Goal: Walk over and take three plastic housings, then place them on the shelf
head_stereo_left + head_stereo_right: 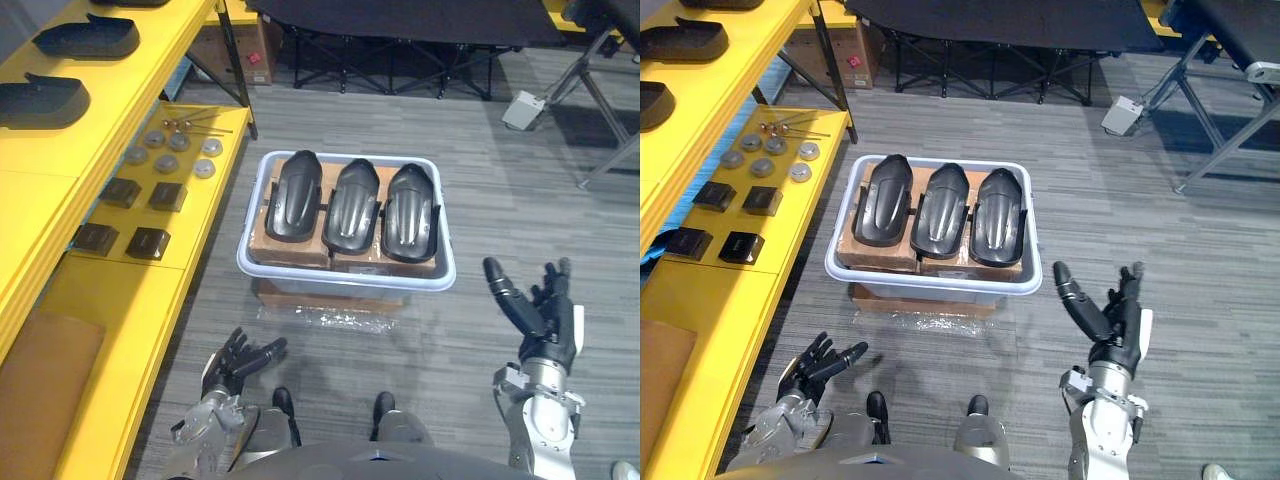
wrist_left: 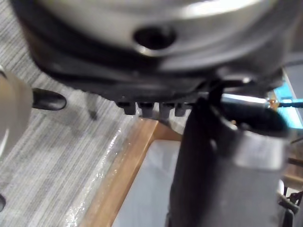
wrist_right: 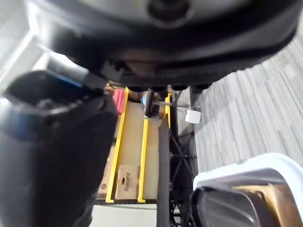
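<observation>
Three black plastic housings [image 1: 352, 208] lie side by side on cardboard boxes inside a pale tub [image 1: 262, 268] on the grey floor in front of me. Three more black housings [image 1: 88, 38] rest on the upper level of the yellow shelf [image 1: 40, 160] at the left. My left hand [image 1: 237, 362] hangs low at the lower left, short of the tub, fingers relaxed and holding nothing. My right hand [image 1: 535, 312] is raised at the lower right, to the right of the tub, fingers straight and spread, also holding nothing.
The lower shelf level carries several small black blocks [image 1: 148, 242] and grey discs [image 1: 204, 168]. A brown board [image 1: 40, 390] lies on the shelf near me. Black folding frames [image 1: 400, 60] and a cardboard box [image 1: 240, 50] stand beyond the tub. Metal legs [image 1: 600, 110] rise at the right.
</observation>
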